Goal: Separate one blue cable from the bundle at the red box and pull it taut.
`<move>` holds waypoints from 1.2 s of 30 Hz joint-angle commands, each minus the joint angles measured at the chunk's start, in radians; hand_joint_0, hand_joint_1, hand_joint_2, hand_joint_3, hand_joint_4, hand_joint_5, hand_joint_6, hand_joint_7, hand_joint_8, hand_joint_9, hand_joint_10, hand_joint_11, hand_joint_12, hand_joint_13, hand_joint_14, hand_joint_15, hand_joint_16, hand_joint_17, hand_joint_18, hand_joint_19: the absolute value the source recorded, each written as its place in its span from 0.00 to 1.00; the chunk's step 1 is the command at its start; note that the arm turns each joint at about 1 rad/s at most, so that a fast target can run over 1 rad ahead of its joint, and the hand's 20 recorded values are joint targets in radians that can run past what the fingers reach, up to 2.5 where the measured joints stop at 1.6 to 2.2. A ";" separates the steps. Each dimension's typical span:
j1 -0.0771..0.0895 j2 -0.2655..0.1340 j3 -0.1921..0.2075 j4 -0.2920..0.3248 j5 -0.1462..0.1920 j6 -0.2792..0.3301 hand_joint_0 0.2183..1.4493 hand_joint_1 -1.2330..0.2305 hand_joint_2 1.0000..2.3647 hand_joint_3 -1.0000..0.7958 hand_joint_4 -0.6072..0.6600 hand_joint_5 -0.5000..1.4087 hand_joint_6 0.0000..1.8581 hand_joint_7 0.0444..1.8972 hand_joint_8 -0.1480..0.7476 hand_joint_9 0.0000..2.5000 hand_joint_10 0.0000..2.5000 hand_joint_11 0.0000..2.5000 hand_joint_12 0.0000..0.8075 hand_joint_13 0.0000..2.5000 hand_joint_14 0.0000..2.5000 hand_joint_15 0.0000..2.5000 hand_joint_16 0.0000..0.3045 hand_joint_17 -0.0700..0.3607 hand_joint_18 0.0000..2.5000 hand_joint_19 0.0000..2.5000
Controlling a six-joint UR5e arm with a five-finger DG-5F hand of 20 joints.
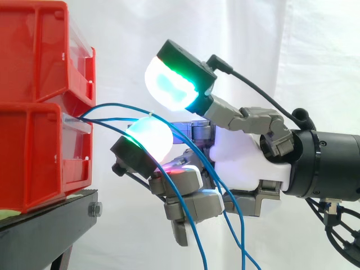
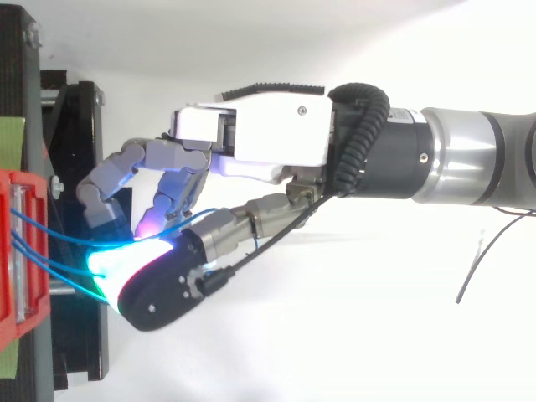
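at the front of the lower red plastic bin (image 1: 34,152) on the black stand (image 1: 50,225), side view, thin blue cables (image 1: 115,104) arc out and droop through the grey-and-white robot hand (image 1: 247,163), grip on any cable cannot be told; top view, cables span bin to hand (image 2: 268,134).

The way to the left is closed by two stacked red plastic bins (image 1: 34,84) set on a black stand (image 1: 50,225). The narrow gap left between their fronts and the robot hand (image 1: 247,163) is crossed by thin blue cables (image 1: 112,104), which also hang through the room beneath the hand. Open room is seen above the hand, before the white curtain (image 1: 124,34).
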 commanded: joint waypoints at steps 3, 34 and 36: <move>0.000 0.001 0.001 -0.001 -0.001 -0.002 0.33 0.52 0.01 0.32 0.53 0.17 0.46 0.63 0.48 0.46 0.01 0.59 0.42 0.50 0.01 0.60 0.16 0.42 0.40 0.33; 0.003 0.001 -0.001 -0.001 0.001 -0.011 0.33 0.18 0.00 0.28 0.57 0.15 0.47 0.62 0.48 0.36 0.01 0.57 0.51 0.33 0.01 0.38 0.17 0.43 0.34 0.25; 0.004 0.001 0.001 -0.001 -0.001 -0.011 0.29 0.24 0.00 0.28 0.57 0.15 0.47 0.62 0.49 0.37 0.01 0.57 0.52 0.32 0.01 0.35 0.17 0.44 0.34 0.25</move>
